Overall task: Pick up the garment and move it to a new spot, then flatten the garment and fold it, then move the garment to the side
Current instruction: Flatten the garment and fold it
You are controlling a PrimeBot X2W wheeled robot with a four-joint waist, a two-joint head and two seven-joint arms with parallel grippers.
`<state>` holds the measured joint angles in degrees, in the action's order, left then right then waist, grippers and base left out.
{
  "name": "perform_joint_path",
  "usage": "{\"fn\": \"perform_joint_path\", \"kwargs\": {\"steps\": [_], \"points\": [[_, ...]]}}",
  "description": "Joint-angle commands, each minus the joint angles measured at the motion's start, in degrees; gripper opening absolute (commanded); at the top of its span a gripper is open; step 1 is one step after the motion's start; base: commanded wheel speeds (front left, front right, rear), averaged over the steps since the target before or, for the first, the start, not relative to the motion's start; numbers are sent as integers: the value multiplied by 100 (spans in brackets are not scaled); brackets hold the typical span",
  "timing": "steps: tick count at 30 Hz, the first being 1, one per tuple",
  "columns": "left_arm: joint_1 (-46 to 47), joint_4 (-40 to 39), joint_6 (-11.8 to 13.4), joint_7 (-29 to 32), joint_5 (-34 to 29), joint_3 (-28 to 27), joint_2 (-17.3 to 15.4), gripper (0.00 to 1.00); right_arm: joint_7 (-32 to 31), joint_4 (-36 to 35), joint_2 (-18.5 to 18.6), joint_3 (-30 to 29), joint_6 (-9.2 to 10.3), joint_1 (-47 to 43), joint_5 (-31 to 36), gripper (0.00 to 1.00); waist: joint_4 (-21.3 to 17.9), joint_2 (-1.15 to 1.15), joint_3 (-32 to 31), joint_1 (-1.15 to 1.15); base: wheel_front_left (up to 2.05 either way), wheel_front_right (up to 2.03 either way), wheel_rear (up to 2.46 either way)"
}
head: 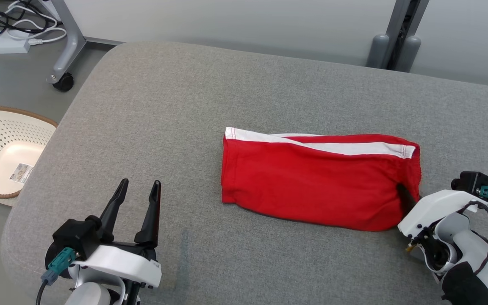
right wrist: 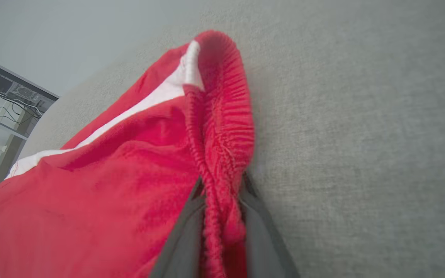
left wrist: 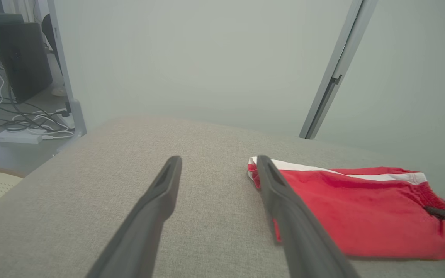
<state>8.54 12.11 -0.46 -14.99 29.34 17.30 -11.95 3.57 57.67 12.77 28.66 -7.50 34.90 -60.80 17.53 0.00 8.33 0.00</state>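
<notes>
There's the garment [head: 311, 186] on the cushion [head: 184, 106], long axis left to right; the right claw [right wrist: 222, 181] sits at its right end, clenched on the waistband [right wrist: 222, 116]; the left claw [head: 140, 183] gapes near left, well apart, so the right arm looks set to lead

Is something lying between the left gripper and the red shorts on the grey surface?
Nothing visible does. Only bare grey surface lies between the open left gripper and the shorts; the right gripper has their waistband between its fingers.
</notes>
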Motion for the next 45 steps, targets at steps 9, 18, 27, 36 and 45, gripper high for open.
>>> {"fn": "perform_joint_path", "kwargs": {"steps": [9,18,27,36,45], "points": [[-33,27,-25,-14,-24,-54,-3,100,622,11,212,153,1,-19,-252,0,-59,0,-117,0,0,0,0],[-162,-4,24,12,-22,-9,-36,100,755,-178,656,345,1,-232,-436,0,-334,0,-277,0,0,0,0],[-217,-16,48,60,24,51,-50,100,581,-857,598,680,0,-192,-552,0,-506,0,-415,0,0,0,0],[-168,23,27,89,79,125,2,100,-117,-1630,-65,626,0,-80,-1485,0,-212,0,-437,0,0,0,0],[-89,146,0,47,88,156,84,100,-273,-1081,-613,613,-1,115,-1789,0,317,0,-410,0,0,0,0]]}}
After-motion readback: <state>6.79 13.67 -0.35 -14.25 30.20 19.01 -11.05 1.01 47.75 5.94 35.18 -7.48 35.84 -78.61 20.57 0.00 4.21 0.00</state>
